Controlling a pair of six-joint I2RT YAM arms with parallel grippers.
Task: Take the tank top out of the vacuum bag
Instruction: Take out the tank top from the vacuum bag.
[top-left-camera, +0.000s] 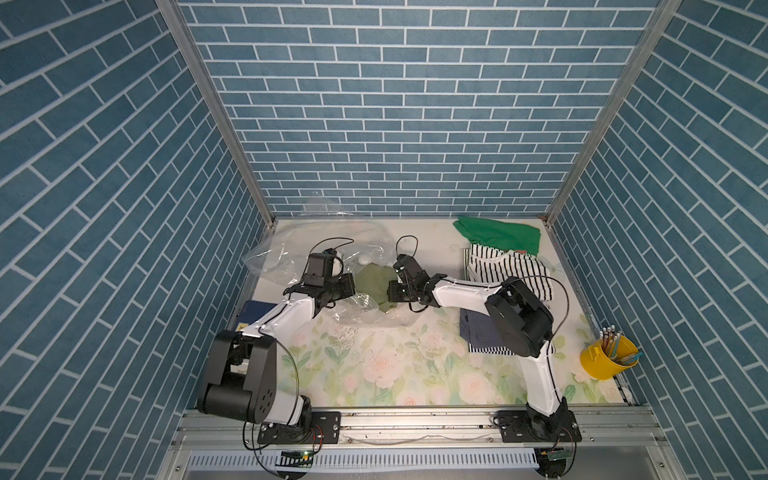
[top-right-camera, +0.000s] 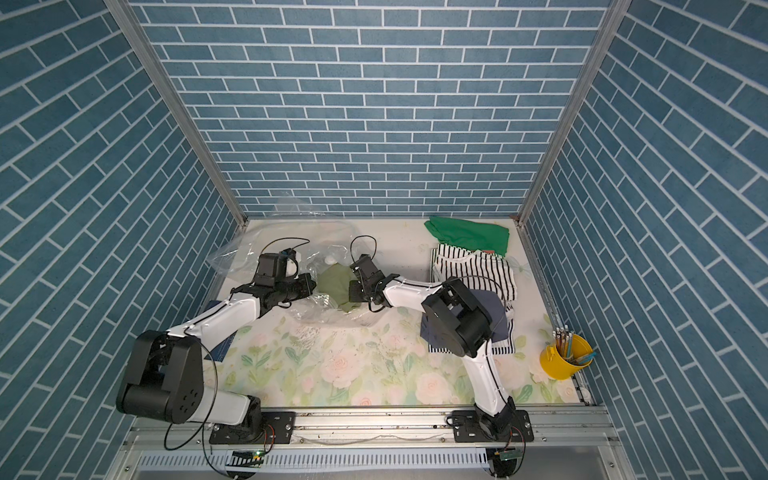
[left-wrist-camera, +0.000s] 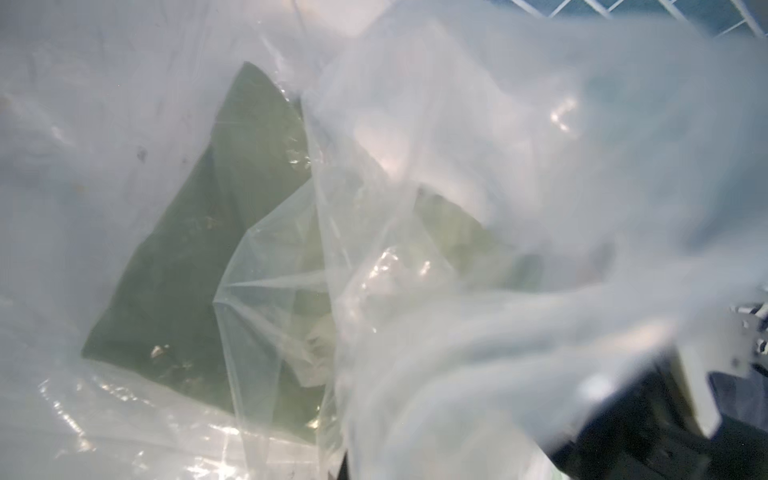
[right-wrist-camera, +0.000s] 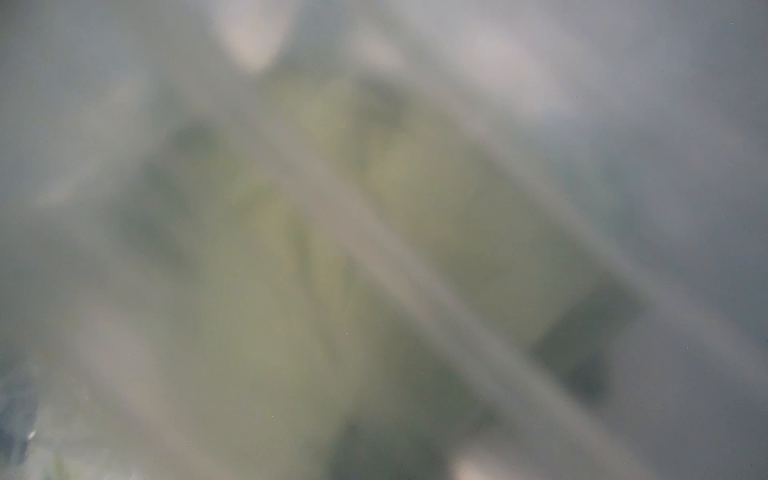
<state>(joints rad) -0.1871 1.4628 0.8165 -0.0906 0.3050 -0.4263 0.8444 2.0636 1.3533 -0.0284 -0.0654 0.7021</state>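
Observation:
The vacuum bag (top-left-camera: 286, 253) (top-right-camera: 245, 257) is crinkly clear plastic at the back left of the table, with a small white valve (top-left-camera: 364, 259). An olive-green tank top (top-left-camera: 374, 282) (top-right-camera: 334, 286) lies inside it. My left gripper (top-left-camera: 352, 286) (top-right-camera: 312, 286) reaches in from the left, shut, with bag film (left-wrist-camera: 457, 166) bunched over it and the tank top (left-wrist-camera: 187, 270) seen beyond. My right gripper (top-left-camera: 390, 291) (top-right-camera: 351, 293) comes from the right, shut at the tank top's right edge. Its wrist view is a blur of olive cloth (right-wrist-camera: 291, 291), and its fingertips are hidden.
A green garment (top-left-camera: 498, 237) and a striped shirt (top-left-camera: 507, 270) lie at the back right. A navy garment (top-left-camera: 478, 328) lies under the right arm. A yellow bucket of pencils (top-left-camera: 609, 357) stands at the right edge, and a blue book (top-left-camera: 257, 311) lies under the left arm. Brick-patterned walls enclose three sides.

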